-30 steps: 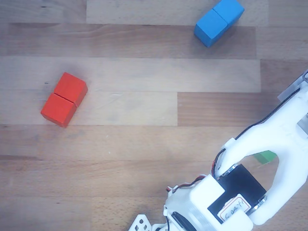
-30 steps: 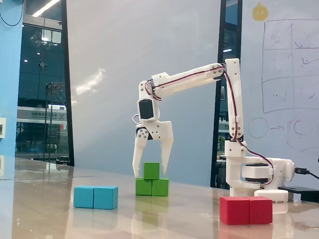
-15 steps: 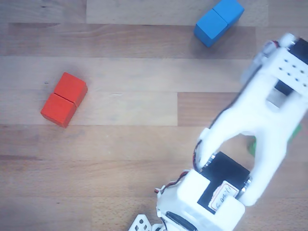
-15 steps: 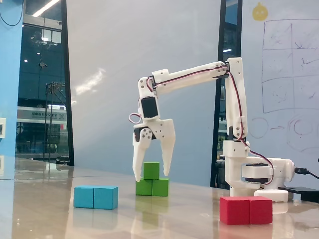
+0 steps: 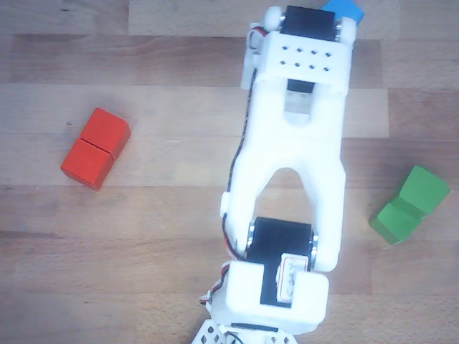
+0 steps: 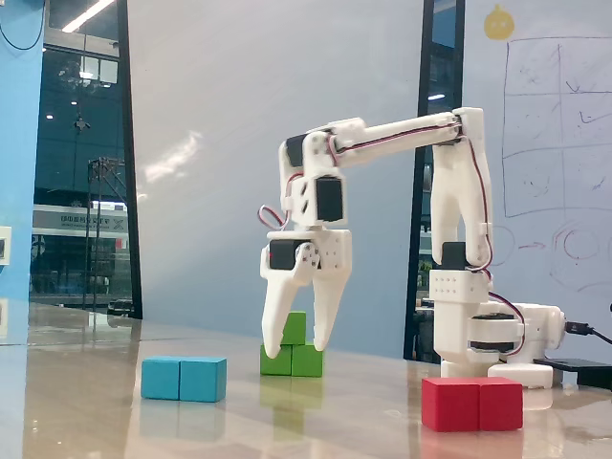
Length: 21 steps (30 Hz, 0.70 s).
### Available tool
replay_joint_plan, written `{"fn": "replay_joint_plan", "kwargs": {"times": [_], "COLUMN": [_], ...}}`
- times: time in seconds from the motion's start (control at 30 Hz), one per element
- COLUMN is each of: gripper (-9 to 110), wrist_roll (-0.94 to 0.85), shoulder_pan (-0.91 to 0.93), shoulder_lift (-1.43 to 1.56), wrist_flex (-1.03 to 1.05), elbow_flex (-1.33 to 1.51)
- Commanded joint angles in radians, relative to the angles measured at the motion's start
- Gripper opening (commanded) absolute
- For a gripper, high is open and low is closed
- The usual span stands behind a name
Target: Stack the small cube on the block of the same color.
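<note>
The small green cube (image 6: 295,327) sits on top of the elongated green block (image 6: 292,360), midway along it. In the other view the cube (image 5: 424,188) is the raised part over the middle of the block (image 5: 394,221). My gripper (image 6: 295,350) hangs open and empty, fingertips just above the table. In the fixed view it stands in front of the green stack. The other view shows the arm (image 5: 294,143) well to the left of the stack, reaching toward the blue block (image 5: 343,9). The jaws are hidden under the arm there.
A blue two-cube block (image 6: 184,379) lies at the front left in the fixed view. A red two-cube block (image 6: 472,403) lies at the front right, and at the left in the other view (image 5: 95,148). The arm's base (image 6: 488,335) stands behind the red block.
</note>
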Motion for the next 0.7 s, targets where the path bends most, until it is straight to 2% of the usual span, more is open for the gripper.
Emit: {"fn": "replay_joint_plan", "kwargs": {"times": [0.0, 0.27, 0.67], "gripper": [26, 26, 26], "wrist_roll": [0.11, 0.304, 0.31], "shoulder_pan": [-0.069, -0.095, -0.092], "shoulder_lift": [0.204, 0.554, 1.187], "wrist_flex": [-0.118, -0.344, -0.414], "elbow_flex": [0.091, 0.48, 1.039]}}
